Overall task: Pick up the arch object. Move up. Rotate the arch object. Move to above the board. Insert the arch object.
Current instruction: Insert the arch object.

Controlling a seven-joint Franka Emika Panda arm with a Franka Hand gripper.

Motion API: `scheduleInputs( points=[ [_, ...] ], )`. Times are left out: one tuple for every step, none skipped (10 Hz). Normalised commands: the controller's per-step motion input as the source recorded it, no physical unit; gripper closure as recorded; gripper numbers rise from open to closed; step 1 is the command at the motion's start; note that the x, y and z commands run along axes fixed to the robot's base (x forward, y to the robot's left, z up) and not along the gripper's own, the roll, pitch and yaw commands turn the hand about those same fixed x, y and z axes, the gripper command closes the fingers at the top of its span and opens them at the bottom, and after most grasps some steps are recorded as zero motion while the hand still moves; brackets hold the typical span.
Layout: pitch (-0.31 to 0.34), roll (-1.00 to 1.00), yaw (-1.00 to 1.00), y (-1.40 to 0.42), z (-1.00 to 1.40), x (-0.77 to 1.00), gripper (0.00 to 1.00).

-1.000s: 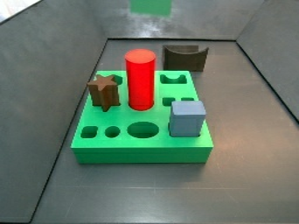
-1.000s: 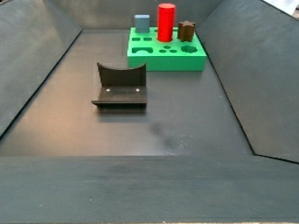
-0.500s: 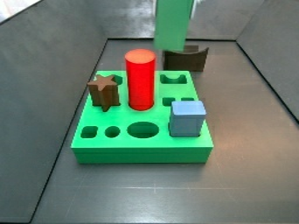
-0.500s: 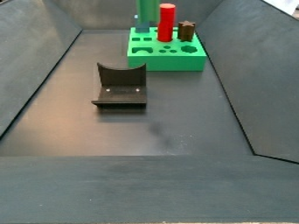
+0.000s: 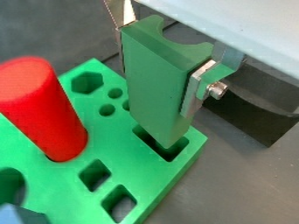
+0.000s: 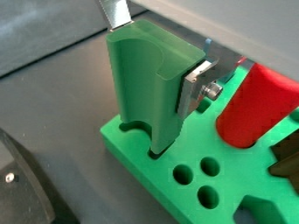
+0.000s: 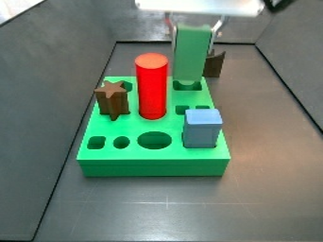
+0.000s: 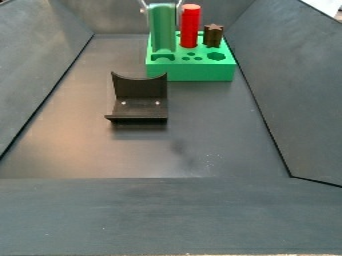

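Observation:
The arch object is a pale green upright block held in my gripper, which is shut on it. Its lower end is just above the arch cutout at the far right of the board, a bright green slab. In both wrist views the arch object stands upright with its notched end up and its lower end just above the cutout. A silver finger presses one side. The board's rim also shows in those views. In a side view the arch object stands at the board's left end.
A red cylinder, a brown star and a grey-blue cube stand in the board. A dark brown block with a curved notch stands behind the board. The fixture stands mid-floor. Grey walls enclose the floor.
The gripper has come down with the arch object from above the frame to the board. The block's lower end is now just above the arch cutout.

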Motion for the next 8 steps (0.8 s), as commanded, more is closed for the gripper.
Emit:
scheduleInputs(
  points=[
    [-0.109,0.1,0.3,0.0,-0.41,0.0,1.0],
    [-0.09,0.02,0.35,0.0,-0.43,0.02,1.0],
    [-0.077,0.0,0.42,0.0,-0.43,0.11,1.0],
    [-0.097,-0.07,0.18,-0.02,-0.4,0.0,1.0],
    [-0.117,-0.11,0.03,-0.01,-0.34,0.0,1.0],
    [-0.1,-0.1,-0.17,-0.09,-0.37,0.04,1.0],
    [-0.051,-0.04,-0.29,-0.07,-0.41,0.11,1.0],
    [-0.059,-0.06,-0.25,0.0,-0.44,0.06,1.0]
  ],
)
